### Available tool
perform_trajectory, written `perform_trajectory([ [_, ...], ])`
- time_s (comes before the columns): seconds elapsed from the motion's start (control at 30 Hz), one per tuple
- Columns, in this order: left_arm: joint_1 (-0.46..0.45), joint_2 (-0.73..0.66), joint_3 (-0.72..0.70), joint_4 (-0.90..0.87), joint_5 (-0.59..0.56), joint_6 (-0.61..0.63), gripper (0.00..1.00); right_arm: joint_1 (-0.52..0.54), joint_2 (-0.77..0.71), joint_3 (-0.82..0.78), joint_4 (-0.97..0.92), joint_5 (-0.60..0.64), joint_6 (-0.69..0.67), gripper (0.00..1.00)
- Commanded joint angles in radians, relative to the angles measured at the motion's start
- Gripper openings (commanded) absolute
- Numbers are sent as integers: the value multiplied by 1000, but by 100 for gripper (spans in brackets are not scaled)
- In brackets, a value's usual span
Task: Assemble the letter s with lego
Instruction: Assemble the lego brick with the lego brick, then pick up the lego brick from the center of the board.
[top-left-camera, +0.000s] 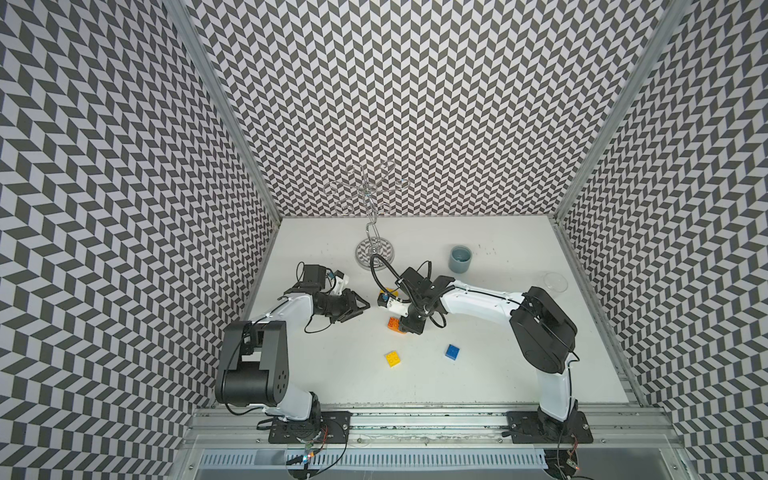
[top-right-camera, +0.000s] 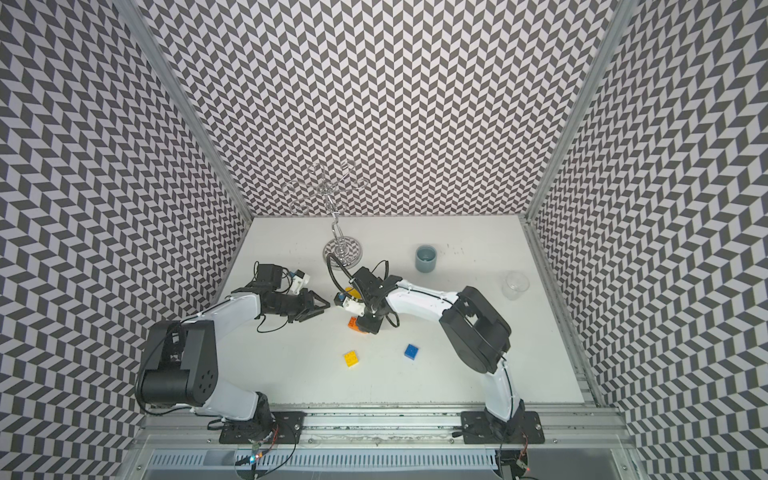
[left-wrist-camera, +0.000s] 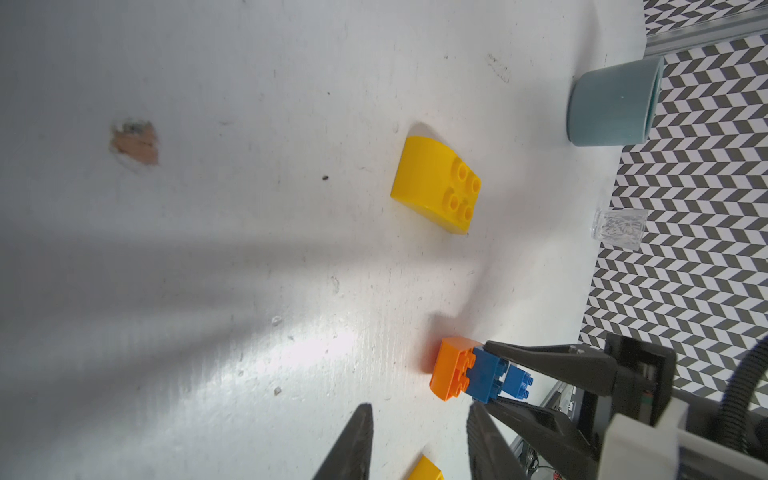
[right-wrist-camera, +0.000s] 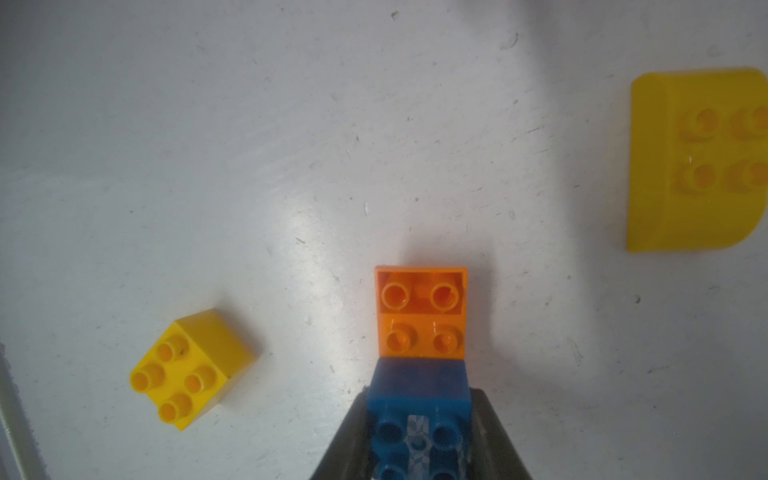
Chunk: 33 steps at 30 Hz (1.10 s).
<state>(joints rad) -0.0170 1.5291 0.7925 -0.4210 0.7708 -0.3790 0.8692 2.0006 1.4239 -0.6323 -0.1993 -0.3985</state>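
My right gripper (right-wrist-camera: 419, 436) is shut on a blue brick (right-wrist-camera: 417, 399), which sits on one half of the longer orange brick (right-wrist-camera: 420, 311) on the table. Both top views show this gripper (top-left-camera: 405, 328) pointing down at the orange brick (top-right-camera: 353, 323). A square yellow brick (top-left-camera: 392, 358) and a second blue brick (top-left-camera: 452, 351) lie loose nearer the front. A curved yellow brick (left-wrist-camera: 432, 183) lies behind the right wrist. My left gripper (left-wrist-camera: 419, 411) hovers left of the stack, its tips a little apart and empty. No letter s is joined.
A grey cup (top-left-camera: 461, 259) stands at the back right, and a clear glass (top-left-camera: 555, 282) stands near the right wall. A wire stand on a round base (top-left-camera: 374, 249) is at the back, close behind both wrists. A chipped spot (left-wrist-camera: 135, 143) marks the table.
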Motion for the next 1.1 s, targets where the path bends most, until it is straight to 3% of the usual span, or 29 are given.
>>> perform_trajectory([
  [0.0,6,15,34,8,16,3,40,0,44,-37,-82,58,10,1],
  [0.17,6,20,46,7,16,2,40,0,-44,16,-70,81,19,23],
  [0.23,6,21,49,3,14,2,40,-1,-87,32,-51,107,29,44],
  [0.3,6,22,54,1,10,2,40,-5,-130,45,-35,114,32,57],
  [0.33,6,22,56,-2,7,1,40,-8,-159,49,-22,123,42,100],
  [0.53,7,4,68,-18,-16,9,41,-20,-383,-22,151,186,143,100],
  [0.63,10,-30,63,-12,-35,16,42,-24,-486,-128,293,373,450,100],
  [0.73,9,-66,44,6,-43,24,43,-62,-502,-158,320,227,457,100],
  [0.87,5,-133,-2,20,-27,28,44,-115,-451,-67,67,55,501,97],
  [1.07,-14,-235,-62,8,-45,39,44,-116,-532,-333,-101,11,568,90],
])
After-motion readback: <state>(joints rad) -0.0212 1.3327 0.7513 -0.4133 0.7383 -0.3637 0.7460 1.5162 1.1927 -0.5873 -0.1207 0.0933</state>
